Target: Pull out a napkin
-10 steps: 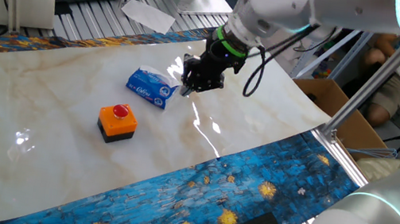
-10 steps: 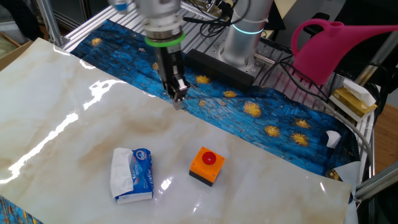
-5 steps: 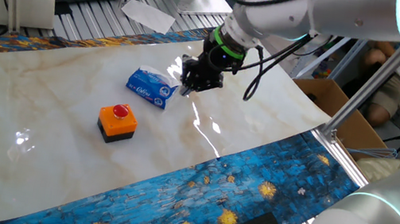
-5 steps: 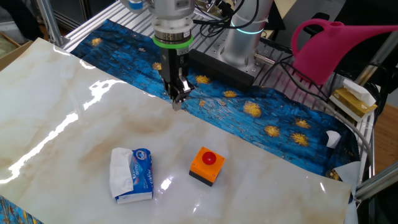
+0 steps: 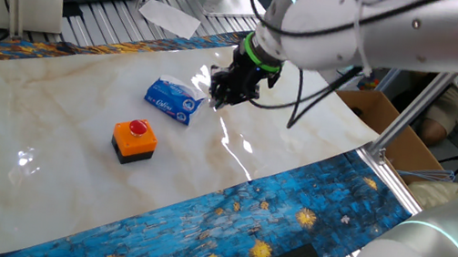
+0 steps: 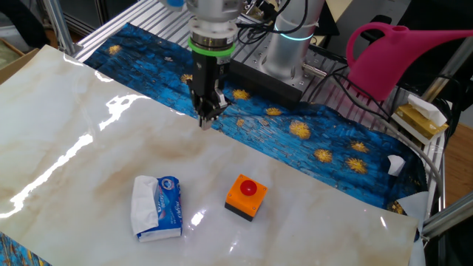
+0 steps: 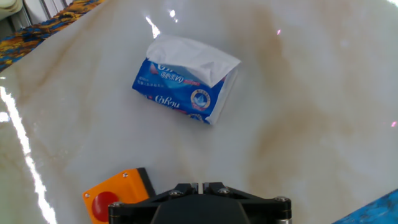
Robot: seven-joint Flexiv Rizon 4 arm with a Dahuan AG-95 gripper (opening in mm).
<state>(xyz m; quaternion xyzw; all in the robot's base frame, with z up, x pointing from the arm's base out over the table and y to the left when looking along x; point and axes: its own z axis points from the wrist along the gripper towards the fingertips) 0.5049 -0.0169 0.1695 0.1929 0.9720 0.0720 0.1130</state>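
gripper [image 6: 206, 118] fingertips in hand view, napkin [image 7: 186, 53] half inside packet [image 7: 180, 93]

One blue tissue packet [image 7: 184, 88], one white napkin [image 7: 189, 55] poking from it, and one orange button box [image 6: 245, 196] on one bench [image 5: 48, 109].

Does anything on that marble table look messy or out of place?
Only slightly: the napkin bulges crumpled out of the open end of the blue packet, which lies at an angle to the table edges. The orange button box sits upright. Nothing looks spilled or broken.
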